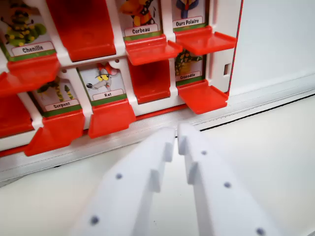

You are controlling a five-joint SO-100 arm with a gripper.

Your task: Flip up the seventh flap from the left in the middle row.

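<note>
Gripper [176,132] nearly pressed together, empty, poised low over counter [275,142], tips aimed below open Corbeau flap [151,81] for nudging up

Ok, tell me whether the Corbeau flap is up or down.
Down. The Corbeau flap juts out flat below its label, so the picture card above shows.

On the game board [219,29], each picture card carries a white name strip. In the upper row, from the wrist view's left: "Chenille" [33,48], "Corbeau" [141,30] and "Ours Polaire" [187,22]. In the row below: "Serpent" [61,104], "Rat" [107,95] and, at the board's right edge, a small strip that seems to read "Crocodile" [187,76].
</note>
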